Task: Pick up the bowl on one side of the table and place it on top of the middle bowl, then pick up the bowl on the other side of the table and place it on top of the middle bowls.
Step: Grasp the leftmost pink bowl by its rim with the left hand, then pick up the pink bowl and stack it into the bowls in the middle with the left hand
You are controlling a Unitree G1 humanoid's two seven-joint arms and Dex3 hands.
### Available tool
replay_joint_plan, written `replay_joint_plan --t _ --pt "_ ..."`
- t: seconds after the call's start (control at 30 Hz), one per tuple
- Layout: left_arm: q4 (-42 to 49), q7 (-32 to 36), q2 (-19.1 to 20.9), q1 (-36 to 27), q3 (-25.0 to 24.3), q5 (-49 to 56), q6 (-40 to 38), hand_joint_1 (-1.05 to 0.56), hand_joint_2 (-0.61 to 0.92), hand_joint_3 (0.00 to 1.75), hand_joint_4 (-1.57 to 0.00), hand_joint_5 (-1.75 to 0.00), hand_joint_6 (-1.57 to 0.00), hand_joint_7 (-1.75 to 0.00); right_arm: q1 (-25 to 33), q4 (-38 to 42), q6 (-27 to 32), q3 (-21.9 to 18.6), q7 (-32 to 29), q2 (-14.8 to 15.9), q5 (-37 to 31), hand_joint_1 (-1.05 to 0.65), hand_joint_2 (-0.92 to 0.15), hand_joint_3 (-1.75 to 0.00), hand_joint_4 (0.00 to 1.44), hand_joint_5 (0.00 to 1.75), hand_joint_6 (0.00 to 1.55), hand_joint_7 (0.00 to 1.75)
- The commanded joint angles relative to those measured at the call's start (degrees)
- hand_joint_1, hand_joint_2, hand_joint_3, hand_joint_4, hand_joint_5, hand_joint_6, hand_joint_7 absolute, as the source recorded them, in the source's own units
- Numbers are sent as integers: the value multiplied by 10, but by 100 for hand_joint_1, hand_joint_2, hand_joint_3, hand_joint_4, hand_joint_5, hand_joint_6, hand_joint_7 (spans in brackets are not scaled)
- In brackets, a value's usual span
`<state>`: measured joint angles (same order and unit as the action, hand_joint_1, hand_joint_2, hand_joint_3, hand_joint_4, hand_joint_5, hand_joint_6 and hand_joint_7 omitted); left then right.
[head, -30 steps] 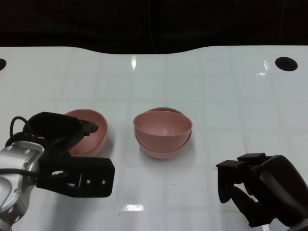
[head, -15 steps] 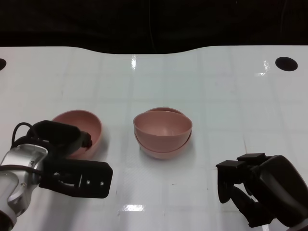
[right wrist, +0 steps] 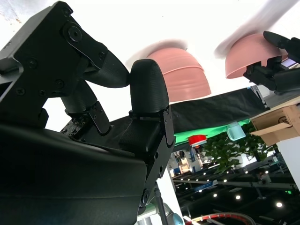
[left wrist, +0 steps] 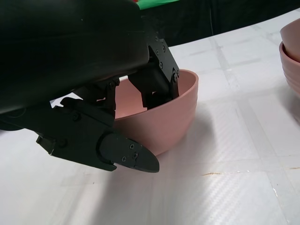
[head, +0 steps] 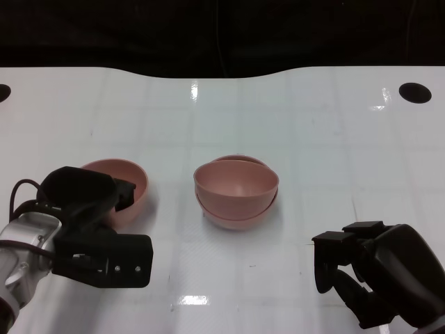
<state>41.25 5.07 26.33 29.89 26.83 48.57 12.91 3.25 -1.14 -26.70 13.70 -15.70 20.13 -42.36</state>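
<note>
Head view: left robot hand grips the side bowl beside stacked bowls; right robot hand empty, fingers closed.

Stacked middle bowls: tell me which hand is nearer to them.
Left. The left hand grips the side bowl just beside the stacked bowls; the right hand sits empty near the table's front edge.

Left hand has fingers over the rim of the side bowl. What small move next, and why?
Probably lift straight up a little. The left hand grips the pink bowl's rim, fingers inside and outside, and one bowl already sits on the middle stack, so the bowl must clear that rim before moving across.
</note>
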Motion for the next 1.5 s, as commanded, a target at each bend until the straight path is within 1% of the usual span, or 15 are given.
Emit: replay_joint_plan --t 0.03,0.17,0.27,0.37,0.43,0.57,0.7,0.8,1.0,1.03,1.07,1.1,1.2,1.3,1.5 --pt "1 10 4 1 3 -1 -8 -22 92 24 -84 -175 -65 -166 -1 1 0 -4 -5 1 3 -8 -16 -153 97 175 86 152" --pt "-12 21 7 -3 2 0 -10 -23 92 29 -83 -175 -63 -170 -2 4 -2 -4 -8 2 1 -8 -16 -153 97 175 87 152" --pt "-26 27 12 -10 -8 -13 0 -20 92 40 -84 -175 -63 -173 -2 4 -2 -5 -9 2 0 -8 -16 -152 96 175 87 152" --pt "-37 36 17 -13 -10 -17 5 -20 91 43 -85 -175 -62 -174 -2 5 -3 -5 -12 2 0 -8 -16 -152 96 175 87 151" --pt "-45 52 22 -14 -12 -15 11 -19 79 63 -88 -175 -63 -175 -2 6 -4 -5 -13 2 1 -9 -16 -153 97 175 87 152" --pt "-64 64 33 -14 -18 -16 22 -18 67 80 -90 -175 -64 -175 -1 5 -3 -4 -14 2 -1 -10 -16 -154 97 175 87 152" --pt "-104 29 42 -15 -29 -26 12 -20 64 85 -87 -175 -62 -175 -2 5 -2 -4 -11 3 2 -10 -16 -154 97 175 87 152" --pt "-131 6 51 -16 -36 -33 14 -21 65 87 -87 -175 -62 -175 -2 6 -4 -4 -13 2 1 -10 -16 -154 97 175 87 153" --pt "-147 -8 53 -20 -41 -35 10 -21 66 88 -88 -175 -61 -175 -2 6 -5 -4 -14 2 1 -10 -16 -155 97 175 87 153" --pt "-161 -27 58 -7 -42 -39 16 -21 67 84 -87 -175 -61 -175 -3 7 -3 -4 -13 1 1 -10 -16 -155 97 175 87 153" --pt "-173 -42 62 3 -43 -41 21 -22 71 71 -84 -175 -59 -175 -3 7 -3 -3 -13 1 1 -10 -16 -155 97 175 87 153" --pt "-181 -53 65 9 -44 -43 23 -22 74 63 -83 -175 -58 -175 -4 8 -2 -3 -13 1 1 -10 -16 -155 97 175 87 153" --pt "-201 -92 65 22 -52 -57 25 -22 76 53 -81 -175 -60 -172 -4 9 -6 -2 -18 2 -3 -10 -16 -155 97 175 87 152" --pt "-205 -106 62 40 -56 -69 43 -23 75 50 -84 -175 -62 -173 -3 6 -3 -2 -15 1 -2 -9 -16 -154 97 175 87 152" --pt "-214 -123 49 65 -52 -79 57 -26 78 52 -88 -175 -66 -175 -1 3 1 -1 -12 0 -3 -9 -16 -153 96 175 87 152"
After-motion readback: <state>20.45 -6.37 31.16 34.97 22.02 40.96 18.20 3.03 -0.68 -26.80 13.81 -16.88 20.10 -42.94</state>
